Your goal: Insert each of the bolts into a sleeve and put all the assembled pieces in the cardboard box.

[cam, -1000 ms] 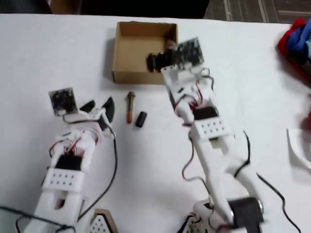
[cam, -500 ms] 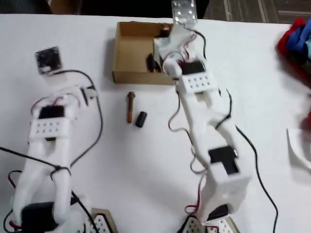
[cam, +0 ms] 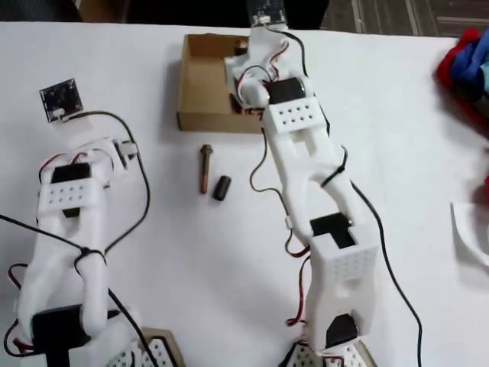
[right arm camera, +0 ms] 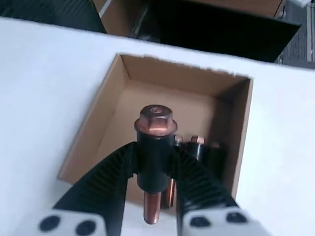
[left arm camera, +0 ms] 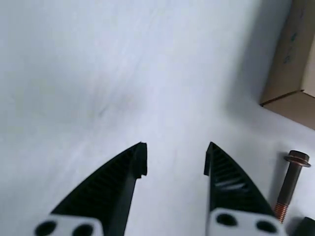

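High view: box (cam: 200, 84) at desk's (cam: 397, 115) far edge, midway along, right arm stretched over it. Loose bolt (cam: 205, 168) and sleeve (cam: 221, 187) side by side mid-desk, near box, not joined.

Left wrist view: left pincer (left arm camera: 174, 157) apart, empty, over bare desk, loose bolt near one tip. Risk: careless approach nudges bolt, which rolls away.

Right wrist view: right pincer (right arm camera: 153, 150) clamped on assembly (right arm camera: 155, 132), upright above box, finished pieces (right arm camera: 197, 145) below. Risk: grip likely on sleeve alone, so tilt or high release lets bolt slip out.
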